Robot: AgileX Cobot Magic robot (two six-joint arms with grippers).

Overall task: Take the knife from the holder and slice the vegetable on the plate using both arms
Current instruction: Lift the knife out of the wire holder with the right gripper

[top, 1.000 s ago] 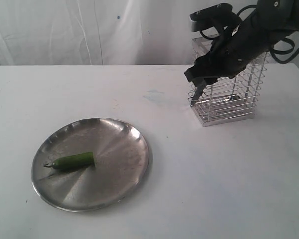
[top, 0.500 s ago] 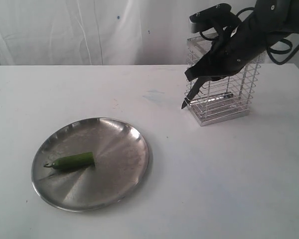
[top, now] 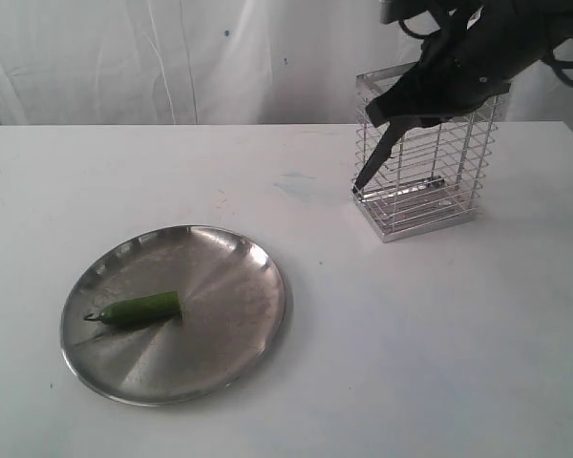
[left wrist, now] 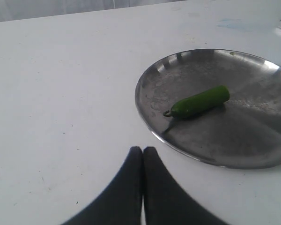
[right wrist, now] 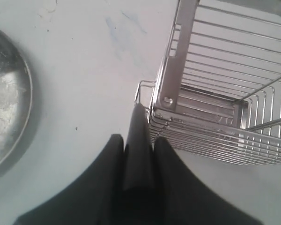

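Note:
My right gripper [top: 401, 113] is shut on the black knife [top: 374, 158], held in the air at the front left corner of the wire holder [top: 425, 157], blade tip pointing down-left. In the right wrist view the knife [right wrist: 138, 140] sticks out between the two fingers, tip near the holder [right wrist: 215, 98]. The green vegetable [top: 138, 308] lies on the steel plate [top: 239, 286], stem end to the left. My left gripper [left wrist: 142, 151] is shut on nothing, just short of the plate [left wrist: 253, 140] rim, with the vegetable [left wrist: 199, 101] beyond. The left arm is out of the exterior view.
The white table [top: 411, 363] stretches between plate and holder. A white curtain [top: 172, 57] hangs behind the table. The plate's edge [right wrist: 9, 122] shows in the right wrist view.
My right gripper has risen, lifting the knife up out of the holder; the blade now hangs outside its front left corner. The holder settled upright. Plate and vegetable have not moved.

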